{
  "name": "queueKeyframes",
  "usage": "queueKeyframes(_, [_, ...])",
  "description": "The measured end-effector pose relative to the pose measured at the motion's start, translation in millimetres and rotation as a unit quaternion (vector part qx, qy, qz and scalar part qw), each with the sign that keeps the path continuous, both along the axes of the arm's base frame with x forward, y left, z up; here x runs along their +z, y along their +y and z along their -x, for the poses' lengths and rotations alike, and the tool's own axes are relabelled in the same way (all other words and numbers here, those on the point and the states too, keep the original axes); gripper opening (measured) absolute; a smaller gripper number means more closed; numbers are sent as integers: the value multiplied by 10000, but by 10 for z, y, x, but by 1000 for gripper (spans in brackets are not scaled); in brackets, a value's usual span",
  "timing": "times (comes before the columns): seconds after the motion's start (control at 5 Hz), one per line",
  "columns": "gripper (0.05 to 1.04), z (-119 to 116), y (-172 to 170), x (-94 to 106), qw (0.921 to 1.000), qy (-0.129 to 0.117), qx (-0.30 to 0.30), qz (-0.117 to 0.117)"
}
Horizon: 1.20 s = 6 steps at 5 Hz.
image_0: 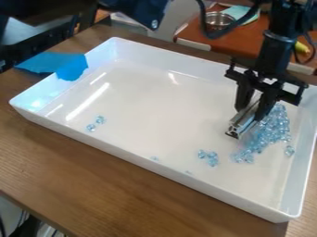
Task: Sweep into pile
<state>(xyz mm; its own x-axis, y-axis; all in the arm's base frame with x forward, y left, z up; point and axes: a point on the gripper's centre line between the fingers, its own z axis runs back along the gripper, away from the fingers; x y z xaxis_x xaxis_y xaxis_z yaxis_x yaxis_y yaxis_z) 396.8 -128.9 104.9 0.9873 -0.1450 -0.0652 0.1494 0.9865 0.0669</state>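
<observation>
The gripper (256,113) hangs down inside the right part of the white tray (173,178), shut on a small silver tool (243,121) that slants down to the left. The tool's dark lower end is close to the tray floor. Right beside it, clear blue beads (272,129) lie heaped along the tray's right side, partly behind the gripper. A few beads (208,156) form a small cluster left of the heap, and another few (96,123) lie near the tray's left front wall. Faint beads (155,159) lie by the front wall.
The tray's raised walls surround the beads and tool on a wooden table (117,185). Blue tape (72,67) covers part of the left rim. Behind stand a metal bowl (218,20) and a reddish-brown surface (195,31).
</observation>
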Motion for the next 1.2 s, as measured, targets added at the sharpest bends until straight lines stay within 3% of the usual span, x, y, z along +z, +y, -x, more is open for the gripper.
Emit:
queueKeyframes(0.2, [351, -78, 381, 223, 9993, -313, 178, -78])
queueKeyframes(0.4, [352, -65, 940, 387, 9977, -419, 469, -265])
queueKeyframes(0.6, [352, 130, 1355, 439, 9967, -370, 521, -496])
queueKeyframes(1.0, [351, 474, 2079, 194, 9933, 59, 692, -922])
queueKeyframes(1.2, [351, 579, 2194, 33, 9914, 39, 515, -1201])
